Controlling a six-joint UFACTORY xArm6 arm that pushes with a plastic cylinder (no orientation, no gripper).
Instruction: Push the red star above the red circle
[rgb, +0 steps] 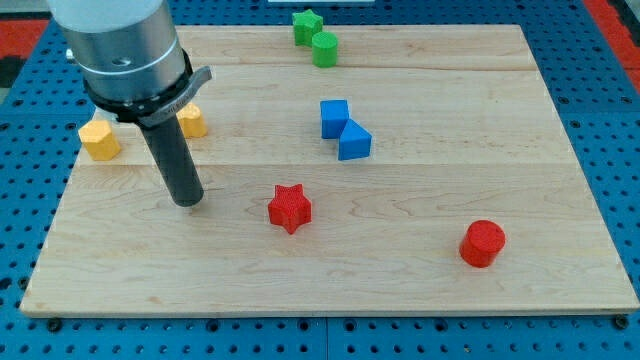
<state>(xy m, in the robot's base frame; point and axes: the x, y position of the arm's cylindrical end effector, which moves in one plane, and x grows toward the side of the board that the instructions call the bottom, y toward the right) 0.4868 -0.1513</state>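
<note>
The red star (290, 208) lies on the wooden board (420, 290) a little left of the middle, toward the view's bottom. The red circle (483, 243) lies well to its right and slightly lower. My tip (187, 202) rests on the board to the left of the red star, at about the same height in the view, with a clear gap between them. The rod rises from the tip to the arm's grey body at the view's top left.
Two blue blocks, a cube (334, 117) and a wedge-like one (354, 142), touch above the red star. A green star (307, 26) and a green cylinder (325, 49) sit at the top edge. Two yellow blocks (99, 140) (192, 121) lie at the left beside the rod.
</note>
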